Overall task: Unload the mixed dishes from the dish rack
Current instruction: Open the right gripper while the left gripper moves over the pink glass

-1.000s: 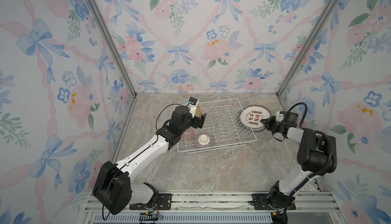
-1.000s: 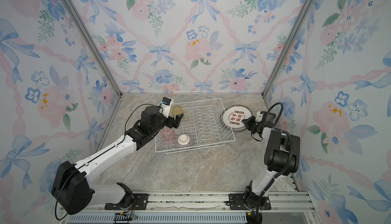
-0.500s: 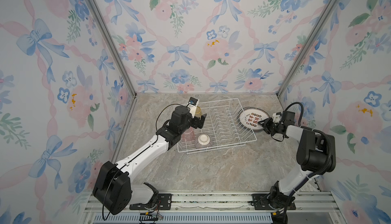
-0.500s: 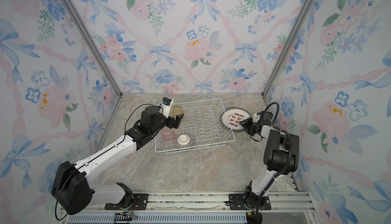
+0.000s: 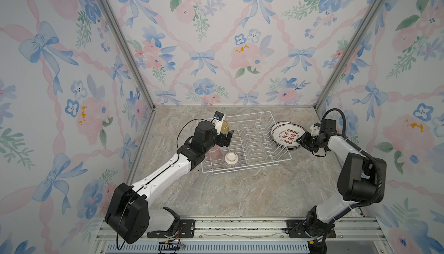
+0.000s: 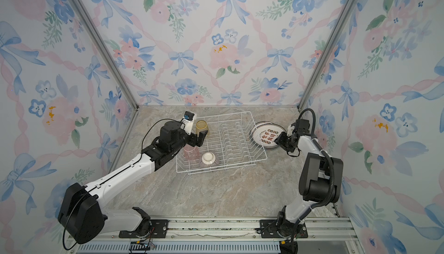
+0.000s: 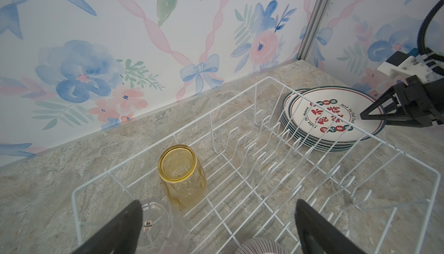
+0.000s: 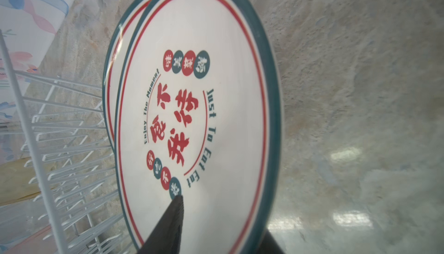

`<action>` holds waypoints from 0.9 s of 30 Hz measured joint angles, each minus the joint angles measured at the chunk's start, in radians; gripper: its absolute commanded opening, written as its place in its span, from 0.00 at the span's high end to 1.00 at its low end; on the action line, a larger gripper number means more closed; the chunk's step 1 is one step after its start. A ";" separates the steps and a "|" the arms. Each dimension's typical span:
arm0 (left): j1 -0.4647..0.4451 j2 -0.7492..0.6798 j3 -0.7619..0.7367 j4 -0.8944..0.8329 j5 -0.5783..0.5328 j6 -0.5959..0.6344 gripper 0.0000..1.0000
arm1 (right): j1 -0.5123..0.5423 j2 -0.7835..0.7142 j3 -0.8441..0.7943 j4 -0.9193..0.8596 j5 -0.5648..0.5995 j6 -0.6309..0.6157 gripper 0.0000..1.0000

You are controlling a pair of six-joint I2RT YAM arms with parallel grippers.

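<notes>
On the bench (image 5: 240, 192), just right of the dish rack (image 5: 259, 149), the plates (image 5: 286, 135) lie in one stack. The right hand (image 5: 300, 141) sits at the top plate's right rim, half open, one finger over it and one under, gripping nothing. At the rack's left end wait the yellow tumbler (image 5: 224, 126), pink tumbler and bowl (image 5: 231, 160). The left hand (image 5: 227, 138) hangs wide open above them. I think the plates are done. Next, that hand must drop around one tumbler and squeeze gently.
</notes>
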 measured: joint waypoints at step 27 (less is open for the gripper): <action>0.131 -0.007 -0.032 -0.093 -0.004 -0.095 0.02 | 0.043 -0.070 0.048 -0.129 0.184 -0.087 0.49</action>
